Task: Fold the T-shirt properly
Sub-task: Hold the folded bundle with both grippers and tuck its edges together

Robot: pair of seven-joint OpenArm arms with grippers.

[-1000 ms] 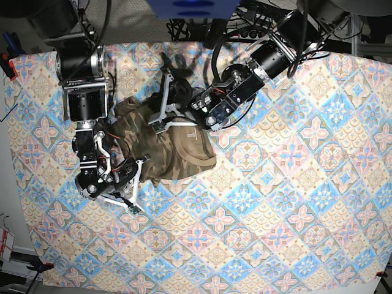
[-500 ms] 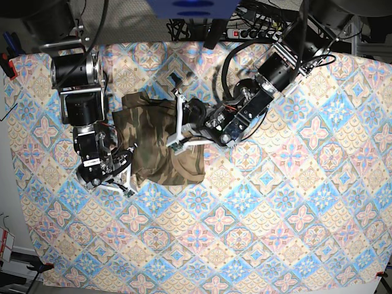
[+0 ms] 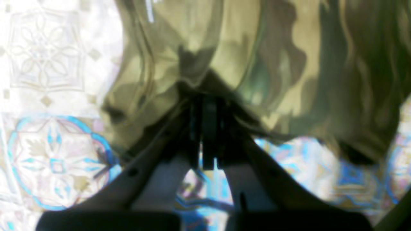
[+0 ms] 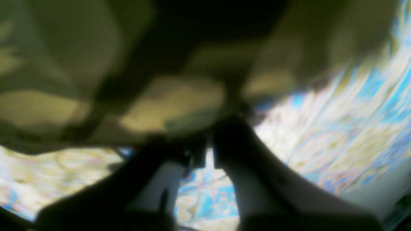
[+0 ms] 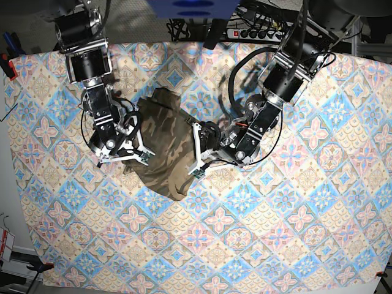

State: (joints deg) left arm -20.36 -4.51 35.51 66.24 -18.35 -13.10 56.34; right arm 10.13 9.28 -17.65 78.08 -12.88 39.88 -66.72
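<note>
A cloth (image 5: 294,233) printed with blue, pink and cream tiles covers the whole work surface, spread flat out to its edges, with small clamps at the near corners. Beyond its far edge lies a dark floor strip with a power strip (image 5: 260,32) and a tangle of black cables, and a blue object sits at the top middle of the base view. A pale floor shows along the left side.

The T-shirt (image 5: 162,144) lies bunched on the cloth left of centre, a rumpled camouflage heap running from far-left down to a point nearer the middle, held between the two arms.

The left gripper (image 5: 197,149), on the right side of the base view, touches the shirt's right edge. In its wrist view the gripper (image 3: 208,128) has its dark fingers (image 3: 210,112) pressed together, pinching a fold of the camouflage fabric (image 3: 257,64) that hangs draped above the tiled cloth (image 3: 54,160).

The right gripper (image 5: 139,150), on the left side of the base view, sits at the shirt's left edge. Its wrist view is badly blurred, but the gripper (image 4: 205,147) shows fingers drawn nearly together with the shirt (image 4: 128,80) bunched right at the tips and the tiled cloth (image 4: 337,128) beneath.
</note>
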